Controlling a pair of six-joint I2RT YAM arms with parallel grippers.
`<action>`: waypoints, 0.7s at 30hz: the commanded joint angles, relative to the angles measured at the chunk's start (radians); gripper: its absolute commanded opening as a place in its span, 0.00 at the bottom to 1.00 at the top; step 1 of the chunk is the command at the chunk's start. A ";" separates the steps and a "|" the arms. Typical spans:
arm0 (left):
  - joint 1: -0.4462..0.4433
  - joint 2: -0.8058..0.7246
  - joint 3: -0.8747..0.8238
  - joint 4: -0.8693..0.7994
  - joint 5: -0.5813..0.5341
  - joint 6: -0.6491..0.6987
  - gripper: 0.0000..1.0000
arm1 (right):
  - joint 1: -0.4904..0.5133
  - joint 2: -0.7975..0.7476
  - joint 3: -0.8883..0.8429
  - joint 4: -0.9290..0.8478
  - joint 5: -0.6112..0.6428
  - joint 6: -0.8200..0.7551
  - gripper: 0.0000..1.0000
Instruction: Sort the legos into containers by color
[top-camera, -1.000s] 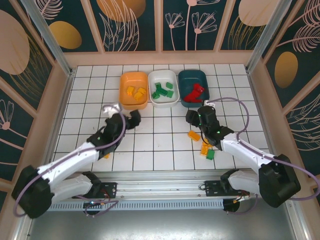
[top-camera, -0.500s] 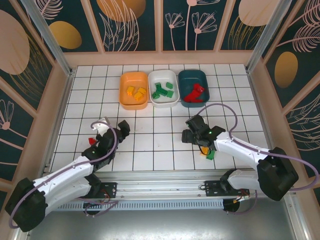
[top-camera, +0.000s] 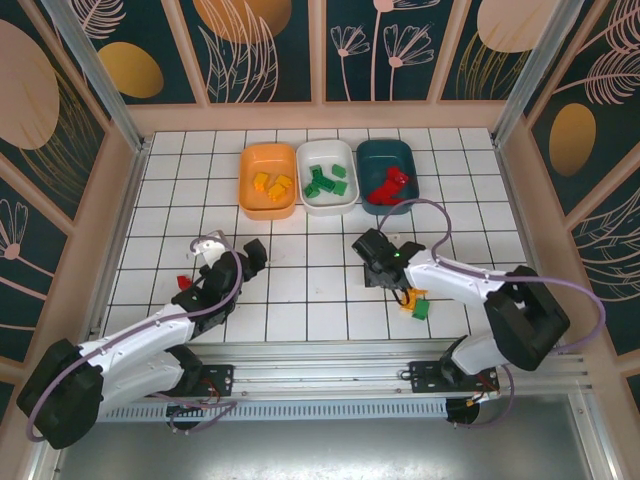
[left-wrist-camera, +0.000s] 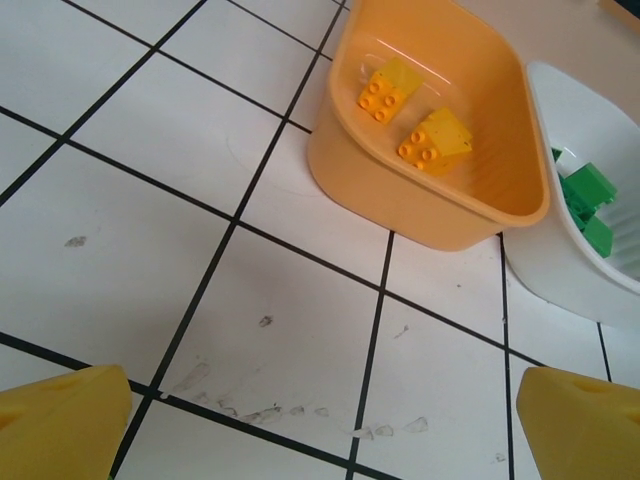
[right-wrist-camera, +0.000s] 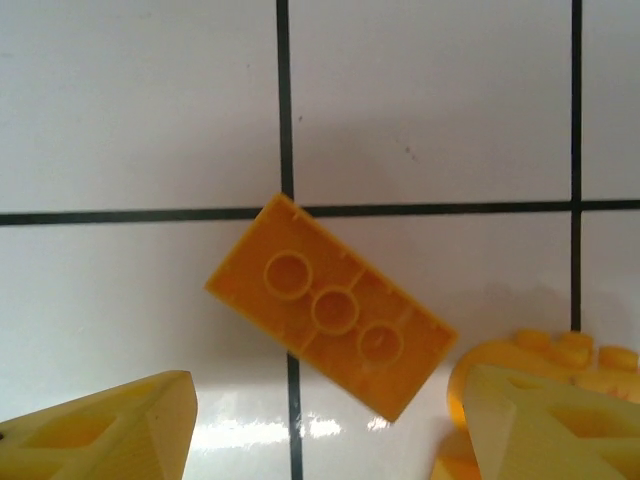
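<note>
Tiled white table (top-camera: 150, 200), patterned walls (top-camera: 60, 90). Top view: the orange rounded plastic tub (top-camera: 244, 185) sits at the far side. Left wrist: left gripper (left-wrist-camera: 320, 425) spread wide, empty. Right wrist: right gripper (right-wrist-camera: 320, 425) open astride a skewed orange rectangular brick (right-wrist-camera: 330, 305). I judge its neighbouring orange brick (right-wrist-camera: 560, 345) could foul one fingertip (right-wrist-camera: 540, 425) and twist the grasp.

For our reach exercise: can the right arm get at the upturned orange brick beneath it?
Probably yes: the brick lies bare on the tile just ahead of the open jaws, nothing over it. A second orange brick crowds one side.
</note>
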 joint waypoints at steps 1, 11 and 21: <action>0.007 -0.006 0.033 0.006 0.000 0.019 0.99 | -0.013 0.055 0.028 0.000 0.079 -0.051 0.70; 0.012 -0.066 0.041 -0.041 -0.024 0.032 0.98 | -0.152 0.095 0.014 0.133 0.057 -0.104 0.58; 0.015 -0.067 0.062 -0.073 -0.025 0.034 0.99 | -0.208 0.058 -0.027 0.257 -0.137 -0.115 0.32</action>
